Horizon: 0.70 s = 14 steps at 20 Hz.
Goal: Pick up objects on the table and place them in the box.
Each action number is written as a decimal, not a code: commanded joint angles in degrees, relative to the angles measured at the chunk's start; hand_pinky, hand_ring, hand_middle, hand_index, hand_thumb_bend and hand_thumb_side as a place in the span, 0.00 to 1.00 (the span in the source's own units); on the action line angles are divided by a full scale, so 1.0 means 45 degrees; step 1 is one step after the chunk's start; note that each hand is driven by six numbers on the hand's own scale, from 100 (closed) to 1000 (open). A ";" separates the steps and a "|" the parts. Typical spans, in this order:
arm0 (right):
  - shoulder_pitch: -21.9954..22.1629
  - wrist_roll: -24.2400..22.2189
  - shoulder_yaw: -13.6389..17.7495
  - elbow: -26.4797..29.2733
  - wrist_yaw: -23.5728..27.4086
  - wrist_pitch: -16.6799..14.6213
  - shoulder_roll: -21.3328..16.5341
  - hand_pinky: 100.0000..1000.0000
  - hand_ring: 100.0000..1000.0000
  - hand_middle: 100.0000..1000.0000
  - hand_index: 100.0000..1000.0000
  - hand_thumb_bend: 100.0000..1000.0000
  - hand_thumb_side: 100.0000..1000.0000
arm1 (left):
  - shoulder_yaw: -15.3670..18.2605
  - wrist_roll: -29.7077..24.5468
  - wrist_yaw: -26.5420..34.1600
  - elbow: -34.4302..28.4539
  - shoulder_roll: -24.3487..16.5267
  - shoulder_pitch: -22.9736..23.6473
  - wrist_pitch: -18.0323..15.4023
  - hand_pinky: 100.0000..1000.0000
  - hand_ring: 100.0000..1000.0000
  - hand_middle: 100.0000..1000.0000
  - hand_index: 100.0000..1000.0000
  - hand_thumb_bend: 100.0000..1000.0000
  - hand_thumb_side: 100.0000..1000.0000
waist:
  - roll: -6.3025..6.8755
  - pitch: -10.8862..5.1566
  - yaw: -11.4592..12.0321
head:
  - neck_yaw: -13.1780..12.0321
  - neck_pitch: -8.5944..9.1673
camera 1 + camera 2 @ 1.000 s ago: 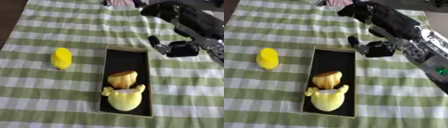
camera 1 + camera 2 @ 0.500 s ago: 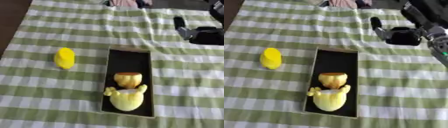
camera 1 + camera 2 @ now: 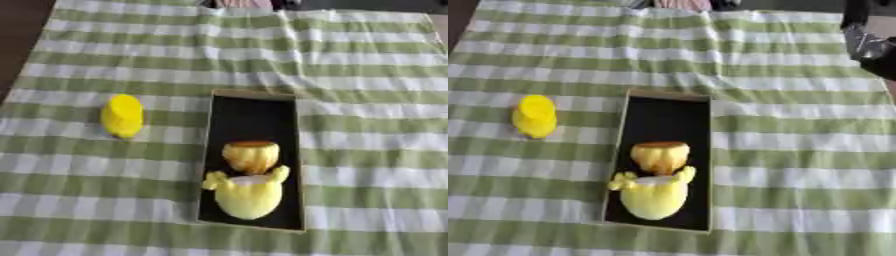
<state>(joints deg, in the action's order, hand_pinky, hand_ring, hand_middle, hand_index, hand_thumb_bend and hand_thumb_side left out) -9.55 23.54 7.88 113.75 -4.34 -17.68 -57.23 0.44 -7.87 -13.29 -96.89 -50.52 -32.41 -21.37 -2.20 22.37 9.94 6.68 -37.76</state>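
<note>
Right hand point(image 3: 872, 37) withdrawn to upper right edge, fingers indiscernible; yellow object point(image 3: 122, 115) outside box point(image 3: 254, 107).

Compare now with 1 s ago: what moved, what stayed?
The right robot hand pulled back from beside the box's far right corner, up and to the right; only a dark part of it shows at the right eye view's top right edge. It carried nothing away. The browned yellow object in the box tipped level and shifted slightly right; the other yellow object in the box and the yellow object on the cloth to its left stayed put.
</note>
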 commanded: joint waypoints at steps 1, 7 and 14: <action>0.0207 0.0524 0.0523 0.0187 -0.0106 -0.0169 -0.0100 0.89 0.78 0.73 0.84 0.00 0.00 | -0.0648 -0.1512 -0.0682 0.0503 -0.1038 -0.0513 -0.0311 0.83 0.83 0.80 0.86 0.17 0.32 | 0.0077 -0.0216 -0.0078 | -0.0098 -0.0019; 0.0374 0.0716 0.0514 0.0187 -0.0051 0.0077 0.0079 0.89 0.77 0.73 0.83 0.00 0.00 | -0.1712 -0.3317 -0.1588 0.1437 -0.0965 -0.1384 -0.0677 0.86 0.86 0.82 0.88 0.33 0.31 | 0.0181 -0.0312 -0.0100 | -0.0227 -0.0089; 0.0173 0.0426 0.0433 0.0187 0.0303 0.0350 0.0157 0.89 0.77 0.72 0.82 0.00 0.00 | -0.2602 -0.4772 -0.1564 0.3721 -0.0045 -0.2916 -0.0834 0.88 0.87 0.83 0.86 0.36 0.28 | 0.0253 -0.0396 -0.0055 | -0.0187 -0.0283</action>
<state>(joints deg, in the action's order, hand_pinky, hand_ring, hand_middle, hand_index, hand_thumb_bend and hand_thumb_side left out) -8.20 25.58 9.15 113.75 -3.50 -16.37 -55.34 -11.20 -28.15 -20.42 -81.30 -49.87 -44.44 -24.94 -1.20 22.06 9.61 5.78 -38.79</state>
